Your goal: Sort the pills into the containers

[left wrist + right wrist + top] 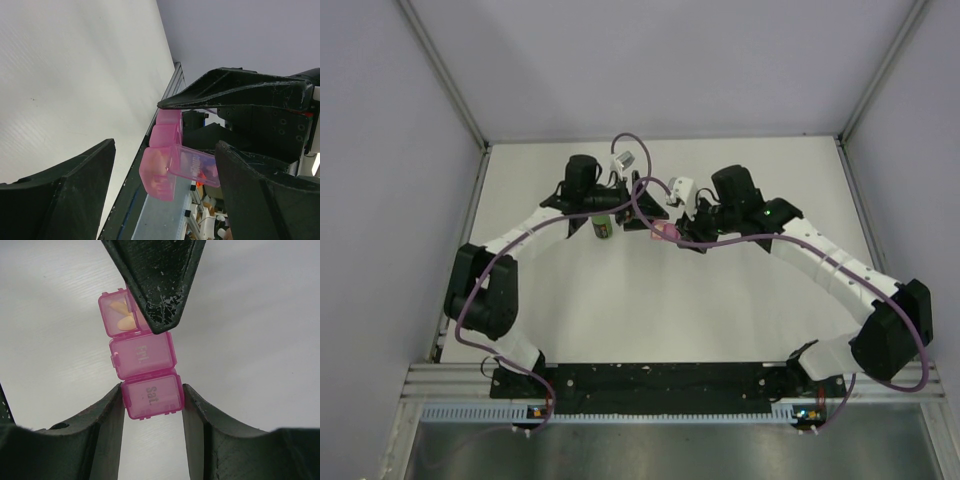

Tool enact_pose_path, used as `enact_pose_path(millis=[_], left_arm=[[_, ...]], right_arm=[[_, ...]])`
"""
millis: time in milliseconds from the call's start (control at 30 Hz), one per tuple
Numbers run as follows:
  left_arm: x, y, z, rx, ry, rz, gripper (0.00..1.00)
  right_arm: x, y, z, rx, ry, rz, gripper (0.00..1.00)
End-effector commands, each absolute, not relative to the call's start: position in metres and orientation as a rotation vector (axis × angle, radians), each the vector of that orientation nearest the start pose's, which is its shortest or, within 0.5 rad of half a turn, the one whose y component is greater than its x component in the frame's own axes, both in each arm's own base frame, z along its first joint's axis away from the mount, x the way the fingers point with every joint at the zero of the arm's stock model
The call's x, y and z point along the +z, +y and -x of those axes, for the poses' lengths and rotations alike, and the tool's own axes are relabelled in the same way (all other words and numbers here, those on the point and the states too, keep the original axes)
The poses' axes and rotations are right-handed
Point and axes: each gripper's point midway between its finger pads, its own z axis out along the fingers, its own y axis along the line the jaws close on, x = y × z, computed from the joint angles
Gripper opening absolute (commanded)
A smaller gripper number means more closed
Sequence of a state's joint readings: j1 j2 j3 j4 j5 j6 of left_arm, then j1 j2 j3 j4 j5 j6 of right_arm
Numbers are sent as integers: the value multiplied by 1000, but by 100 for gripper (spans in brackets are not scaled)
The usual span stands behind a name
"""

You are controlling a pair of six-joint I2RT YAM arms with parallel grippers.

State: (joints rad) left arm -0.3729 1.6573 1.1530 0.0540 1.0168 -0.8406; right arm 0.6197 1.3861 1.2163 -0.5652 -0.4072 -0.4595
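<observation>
The pink pill box (145, 365) is a row of three joined compartments, held off the table. My right gripper (152, 390) is shut on its "Sat." end compartment. The middle "Fri." lid is closed. The far compartment (120, 317) stands open with yellow-orange pills (124, 322) inside. My left gripper (165, 150) is open, its fingers on either side of the box's open end (160, 172), with the flipped-up lid (197, 167) close to one finger (265, 195). That finger (157, 285) also shows in the right wrist view, over the open compartment. In the top view both grippers meet at the box (665, 232).
A green bottle (605, 228) stands on the white table (650, 320) just below the left wrist. Purple cables (640, 190) loop over both arms. Grey walls close in the table on the left, right and back.
</observation>
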Motion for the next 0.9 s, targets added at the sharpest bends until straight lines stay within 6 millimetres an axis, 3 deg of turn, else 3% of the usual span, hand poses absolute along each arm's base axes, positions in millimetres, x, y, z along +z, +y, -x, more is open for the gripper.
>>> enact_pose_path(millis=[0,133,567,867], left_arm=[[242,-297,-304,-1746,2159,-326,85],[237,-296,-301,-1741,2177,-332,84],[228,-293,-293,-1738,2195,-362,66],[220,-293,-287,-1739,2216,-378,58]], right_arm=[[208,268,-287,538,1822,1328,0],[208,267,-288,536,1824,1321,0],[206,265,-293,525,1837,1309,0],[206,265,-295,519,1842,1303,0]])
